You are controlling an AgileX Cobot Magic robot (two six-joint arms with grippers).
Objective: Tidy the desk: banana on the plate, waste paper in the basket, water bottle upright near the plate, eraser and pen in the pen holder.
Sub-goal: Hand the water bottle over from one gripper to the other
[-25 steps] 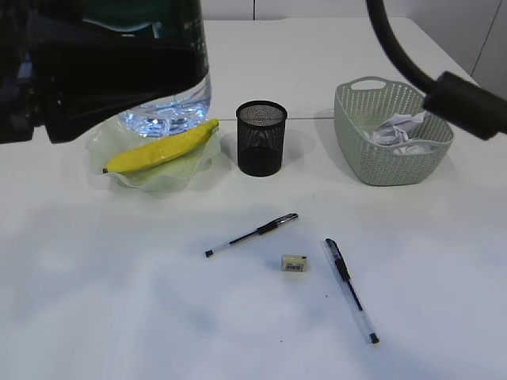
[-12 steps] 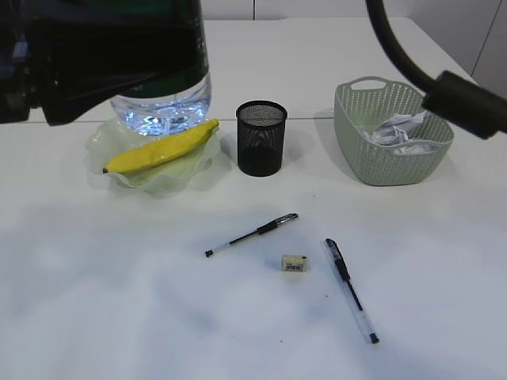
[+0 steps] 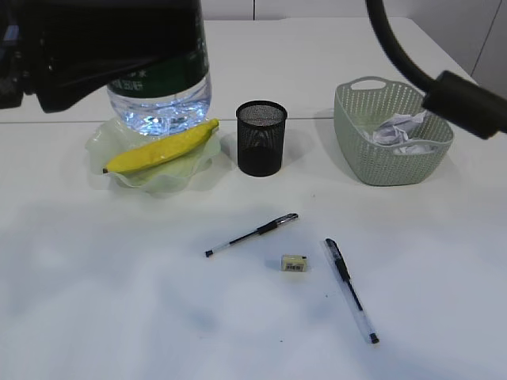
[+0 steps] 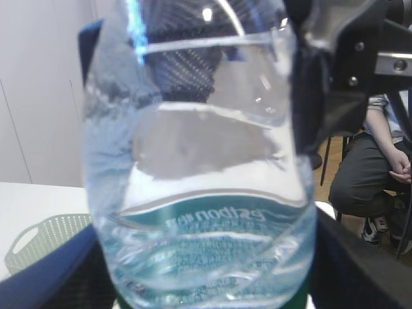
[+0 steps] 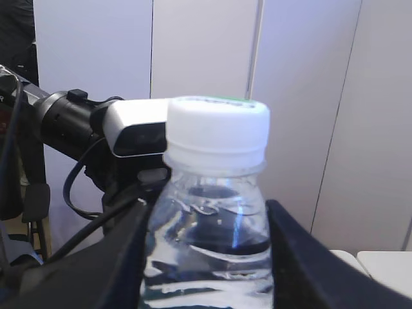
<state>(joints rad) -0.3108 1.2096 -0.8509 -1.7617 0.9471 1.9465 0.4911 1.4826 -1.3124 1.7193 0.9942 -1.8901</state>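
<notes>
A white tabletop [image 3: 119, 301] runs back to pale panelled walls [image 5: 309, 77] with thin vertical seams. Past the table's far edge a seated person [image 4: 373, 167] in dark trousers waits.

You'll find little to read here. In the left wrist view, the water bottle [image 4: 199, 161] between the right gripper's jaws carries a green label band with white lettering seen mirrored through the water; it looks like "nongfu" reversed, though you can't be sure. In the exterior view the same label shows small white characters too blurred to make out. The eraser [image 3: 295, 263] on the surface bears a dark printed patch, perhaps a barcode, not legible.
</notes>
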